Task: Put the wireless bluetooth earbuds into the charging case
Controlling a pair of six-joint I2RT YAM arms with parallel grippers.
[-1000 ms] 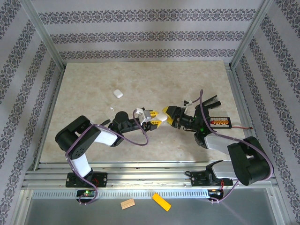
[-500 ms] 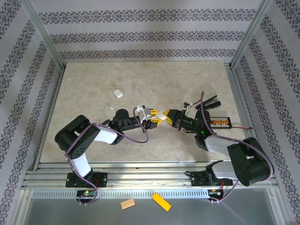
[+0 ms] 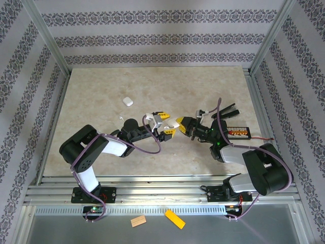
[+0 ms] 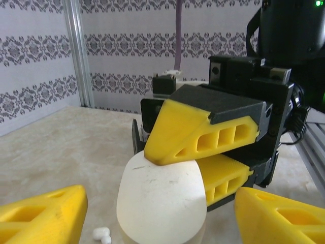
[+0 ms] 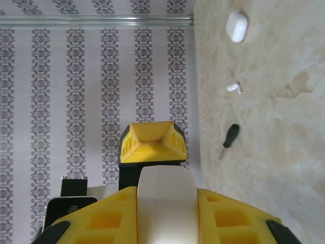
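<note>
- right claw (image 3: 181,123) clamped on the white charging case (image 4: 162,203) above the bench middle; left claw (image 3: 164,124) spread open around it
- one earbud (image 5: 233,88) lies left of the bench middle; probably light, stiff and slippery; best pinched across its stem

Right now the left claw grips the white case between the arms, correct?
No, the right claw grips the white case between the arms; the left wrist view shows the left claw standing open, clear of it.
</note>
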